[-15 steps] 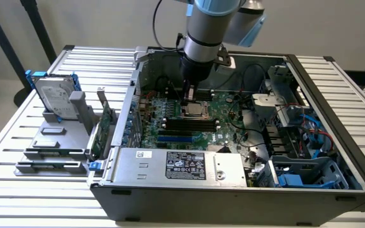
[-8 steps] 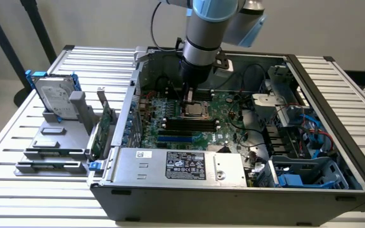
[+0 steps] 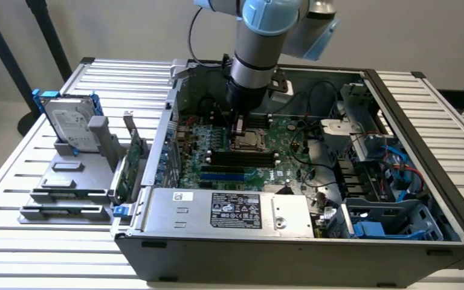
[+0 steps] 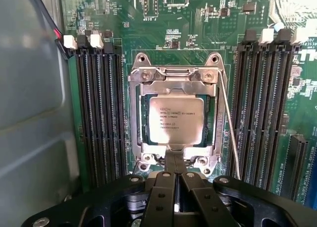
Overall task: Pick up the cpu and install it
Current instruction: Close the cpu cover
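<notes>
Where the work stands: install step, near its end by our judgement; we find the chip lying in its socket, not in the gripper's hold.
Cpu: one cpu (image 4: 176, 119), a small flat square chip with a silver-grey metal top. It lies level inside the bright metal socket frame (image 4: 141, 85) on the green motherboard (image 4: 198, 33).
Gripper: one black two-fingered gripper (image 4: 174, 160), fingers closed together on nothing, tips at the frame's edge just beside the cpu. In the exterior view the gripper (image 3: 238, 134) stands low inside the open dark computer case (image 3: 215, 254).
Lever: one thin steel wire lever (image 4: 229, 133) along one side of the frame; we cannot tell whether it is latched.
What any further move calls for: in our judgement, a slow, straight path that keeps the tips off the chip's top and off the lever.
Memory slots: two banks of long black memory slots (image 4: 99, 118), one on each side of the socket, four slots each by our count.
Outside the case: one large silver hard drive (image 3: 69, 121) in a blue frame, upright on one grey stand (image 3: 75, 181) on the white slatted surface (image 3: 22, 235).
Memory sticks: green memory sticks (image 3: 138, 154) on edge by the case wall; count unclear.
</notes>
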### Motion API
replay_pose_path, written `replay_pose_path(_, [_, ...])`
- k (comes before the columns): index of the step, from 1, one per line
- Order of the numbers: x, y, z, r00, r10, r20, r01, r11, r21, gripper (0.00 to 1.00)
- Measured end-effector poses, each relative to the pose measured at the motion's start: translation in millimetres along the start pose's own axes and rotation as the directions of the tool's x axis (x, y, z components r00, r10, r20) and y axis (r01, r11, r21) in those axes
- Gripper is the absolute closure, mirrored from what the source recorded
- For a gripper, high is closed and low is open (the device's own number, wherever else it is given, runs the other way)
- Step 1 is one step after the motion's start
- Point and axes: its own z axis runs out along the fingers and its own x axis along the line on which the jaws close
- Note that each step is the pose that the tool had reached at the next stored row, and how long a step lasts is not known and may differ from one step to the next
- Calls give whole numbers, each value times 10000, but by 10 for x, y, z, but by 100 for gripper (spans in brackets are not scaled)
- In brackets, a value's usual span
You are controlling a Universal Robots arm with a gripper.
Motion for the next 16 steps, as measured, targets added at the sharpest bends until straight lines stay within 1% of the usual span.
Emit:
replay_pose_path(2, [0, -1, 2, 10000, -1, 0, 1, 10000, -1, 89])
replay_pose_path(4, [3, -4, -10, 10000, -3, -20, 3, 10000, -10, 89])
replay_pose_path(7, [11, -23, -91, 10000, -2, -18, 2, 10000, -5, 89])
replay_pose_path(9, [8, -43, -124, 10000, -1, -18, 1, 10000, -3, 89])
replay_pose_path(16, [-54, -203, -194, 10000, -3, -19, 3, 10000, -3, 89])
